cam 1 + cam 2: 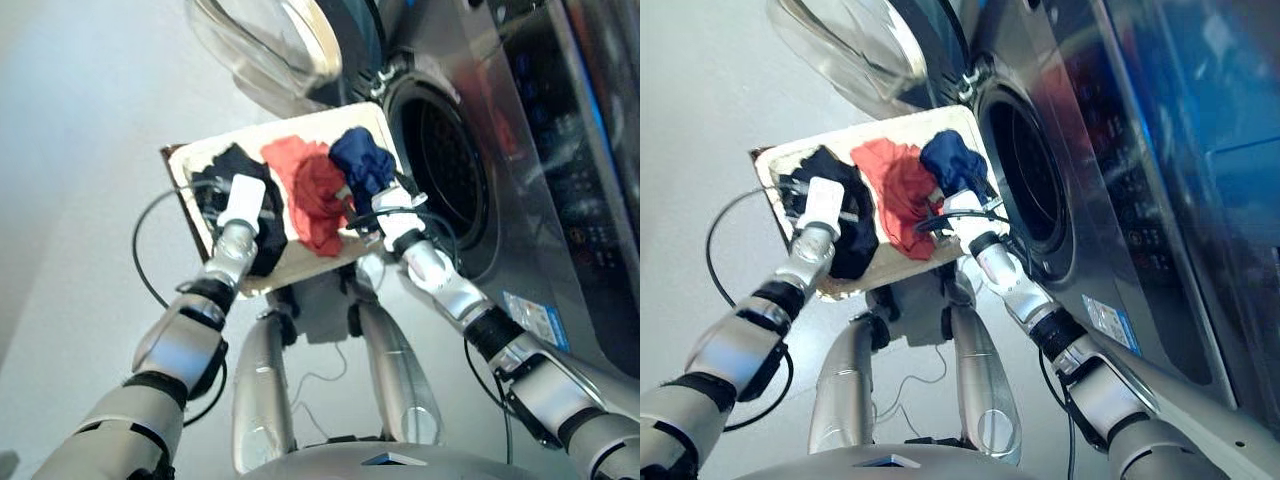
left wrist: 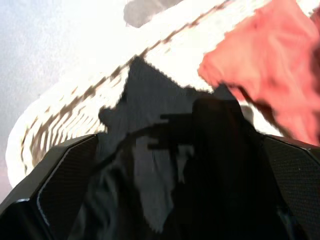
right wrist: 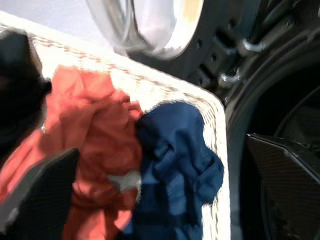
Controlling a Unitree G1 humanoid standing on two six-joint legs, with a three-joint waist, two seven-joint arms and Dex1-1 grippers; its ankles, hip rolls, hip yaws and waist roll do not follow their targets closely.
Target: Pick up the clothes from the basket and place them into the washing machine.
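Nothing has gone into the washing machine (image 1: 440, 170) yet; all three clothes lie in the basket (image 1: 190, 165). The right gripper (image 3: 165, 195) is spread wide, straddling the navy garment (image 3: 175, 170), holding nothing. The left gripper (image 2: 165, 185), likewise open, hovers over the black garment (image 2: 150, 150); the red one (image 1: 312, 190) lies between.

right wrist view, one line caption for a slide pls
Navy garment and orange-red garment in the wicker basket, beside the open washing machine.
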